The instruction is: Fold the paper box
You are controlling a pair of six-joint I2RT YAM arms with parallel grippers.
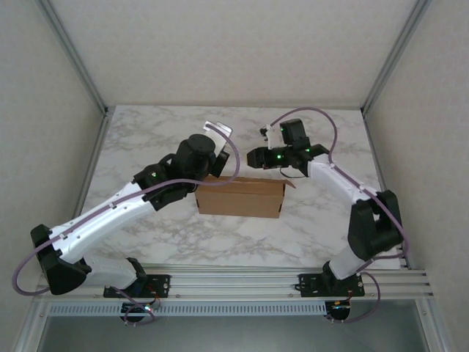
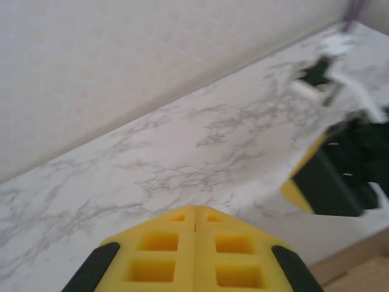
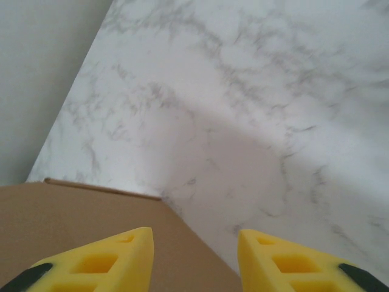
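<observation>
Marble table (image 1: 146,139), white walls (image 1: 220,44) | paper box (image 1: 242,196) mid-table | left gripper (image 2: 194,210) clenched on nothing, near box's left rear corner | right gripper (image 3: 194,234) parted, empty, over a box edge | risk, judged: box unheld; a one-sided push may slide or crumple thin cardboard instead of folding it.

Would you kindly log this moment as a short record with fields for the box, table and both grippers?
box: paper box, brown cardboard, lying between the two arms
surface: marble table
left gripper: shut, nothing held
right gripper: open, empty, box edge below it
</observation>
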